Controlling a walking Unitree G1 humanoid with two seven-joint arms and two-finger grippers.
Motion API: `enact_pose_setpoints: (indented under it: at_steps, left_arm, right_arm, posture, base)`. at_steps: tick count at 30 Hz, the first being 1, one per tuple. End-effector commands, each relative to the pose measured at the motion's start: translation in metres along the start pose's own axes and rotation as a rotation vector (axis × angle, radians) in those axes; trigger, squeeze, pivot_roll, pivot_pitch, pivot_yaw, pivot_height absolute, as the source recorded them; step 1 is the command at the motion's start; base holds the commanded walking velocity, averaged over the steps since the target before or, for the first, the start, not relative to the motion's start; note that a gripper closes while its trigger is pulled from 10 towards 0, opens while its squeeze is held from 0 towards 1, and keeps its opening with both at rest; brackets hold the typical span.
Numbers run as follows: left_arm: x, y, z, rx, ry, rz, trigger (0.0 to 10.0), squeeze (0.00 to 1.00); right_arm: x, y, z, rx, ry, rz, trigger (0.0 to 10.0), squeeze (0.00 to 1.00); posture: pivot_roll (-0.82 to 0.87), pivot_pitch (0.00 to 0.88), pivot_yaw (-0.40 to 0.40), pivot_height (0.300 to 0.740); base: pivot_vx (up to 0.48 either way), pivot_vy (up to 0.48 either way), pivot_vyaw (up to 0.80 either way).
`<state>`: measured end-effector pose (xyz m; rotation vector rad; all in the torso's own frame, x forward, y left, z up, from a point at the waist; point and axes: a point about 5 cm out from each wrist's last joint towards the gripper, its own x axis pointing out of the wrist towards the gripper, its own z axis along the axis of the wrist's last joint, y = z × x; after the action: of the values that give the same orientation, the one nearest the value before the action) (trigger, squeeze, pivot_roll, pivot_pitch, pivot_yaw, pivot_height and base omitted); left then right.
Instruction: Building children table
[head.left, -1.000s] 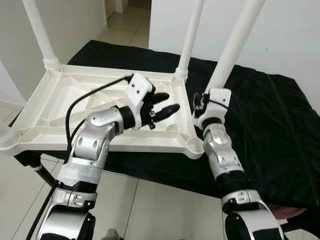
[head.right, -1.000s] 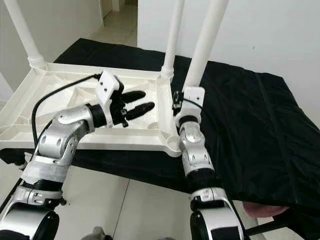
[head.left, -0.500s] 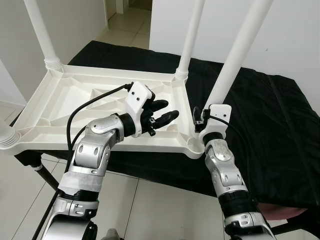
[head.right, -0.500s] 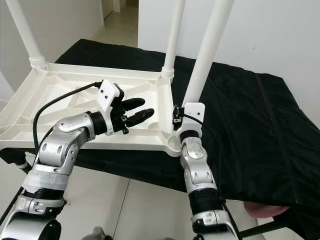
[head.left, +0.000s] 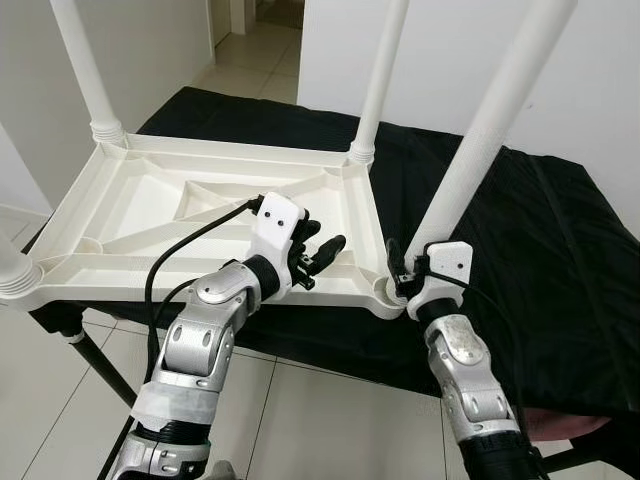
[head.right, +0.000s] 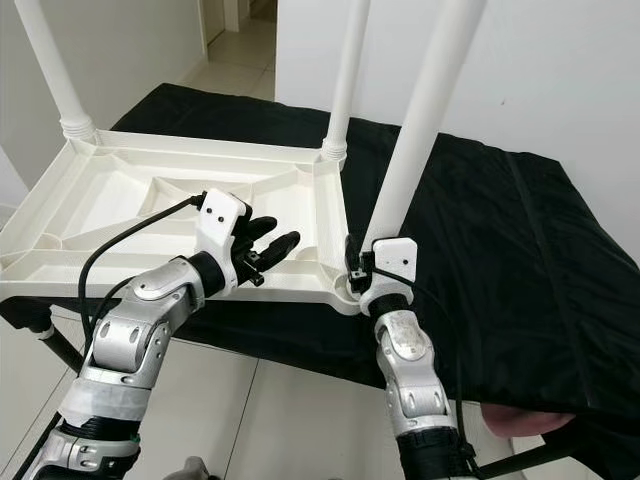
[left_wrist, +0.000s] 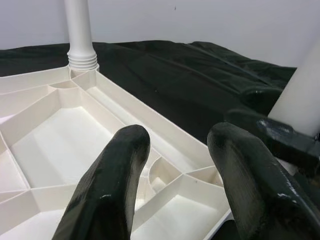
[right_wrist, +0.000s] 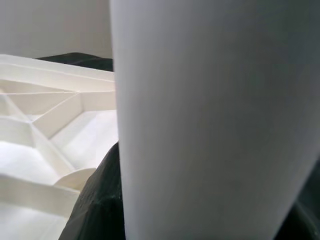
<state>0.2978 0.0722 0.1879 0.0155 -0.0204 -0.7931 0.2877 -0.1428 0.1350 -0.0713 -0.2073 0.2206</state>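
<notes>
White table top (head.left: 150, 215) upside-down; white leg (head.left: 490, 130) tilted at near corner.

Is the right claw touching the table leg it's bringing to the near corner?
Touching. In the right wrist view the white leg presses against a black finger; the left eye view shows the right claw gripping its lower end.

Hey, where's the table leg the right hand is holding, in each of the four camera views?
Left eye view: the leg slants from the top right down to the right hand at the tabletop's near right corner.
Right eye view: leg right of centre, same slant.
Left wrist view: leg at the right edge.
Right wrist view: leg close up, centre.
Shared landmark: the corner socket.
</notes>
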Motion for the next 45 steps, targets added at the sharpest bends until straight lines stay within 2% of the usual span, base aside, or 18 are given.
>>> enact_pose_setpoints:
  at_steps: [1,9,14,21,23,32,35,42,45]
  left_arm:
    - [0.000,-0.002,-0.002,0.006,0.015,0.005,10.0,0.00]
    - [-0.002,-0.007,-0.003,-0.003,0.014,0.018,10.0,0.00]
    - [-0.009,-0.009,-0.013,0.046,0.052,0.033,10.0,0.00]
    - [-0.010,-0.010,-0.012,0.034,0.055,0.042,10.0,0.00]
    - [-0.010,-0.010,-0.012,0.036,0.057,0.040,10.0,0.00]
    - [-0.010,-0.014,-0.013,0.030,0.055,0.037,10.0,0.00]
    - [-0.010,-0.012,-0.011,0.029,0.051,0.045,10.0,0.00]
    - [-0.011,-0.009,-0.010,0.033,0.052,0.058,10.0,0.00]
    - [-0.013,-0.007,-0.009,0.032,0.050,0.069,10.0,0.00]
  right_arm:
    - [-0.009,-0.004,-0.017,0.011,0.077,0.032,10.0,0.00]
    - [-0.009,-0.010,-0.022,-0.012,0.095,0.071,10.0,0.00]
    - [-0.011,-0.012,-0.026,-0.037,0.107,0.107,10.0,0.00]
    - [-0.008,-0.006,-0.024,-0.032,0.083,0.165,10.0,0.00]
    - [-0.007,-0.004,-0.023,-0.056,0.072,0.195,10.0,0.00]
    - [-0.001,0.002,-0.022,-0.043,0.052,0.215,10.0,0.00]
    - [0.003,0.009,-0.020,-0.038,0.039,0.253,10.0,0.00]
    - [0.004,0.011,-0.019,-0.029,0.034,0.274,10.0,0.00]
    - [0.002,0.010,-0.022,0.004,0.046,0.274,10.0,0.00]
  posture:
    - [0.01,0.000,-0.074,0.740]
    - [0.01,0.000,-0.082,0.740]
    - [0.02,0.000,-0.092,0.740]
    - [0.03,0.000,-0.092,0.740]
    - [0.03,0.000,-0.093,0.740]
    - [0.03,0.000,-0.093,0.740]
    - [0.04,0.000,-0.096,0.740]
    - [0.04,0.000,-0.095,0.740]
    - [0.05,0.000,-0.098,0.740]
  base:
    - [0.000,0.000,0.00]
    - [0.000,0.000,0.00]
    - [0.000,0.000,0.00]
    - [0.000,0.000,0.00]
    - [0.000,0.000,0.00]
    - [0.000,0.000,0.00]
    - [0.000,0.000,0.00]
    - [0.000,0.000,0.00]
    - [0.000,0.000,0.00]
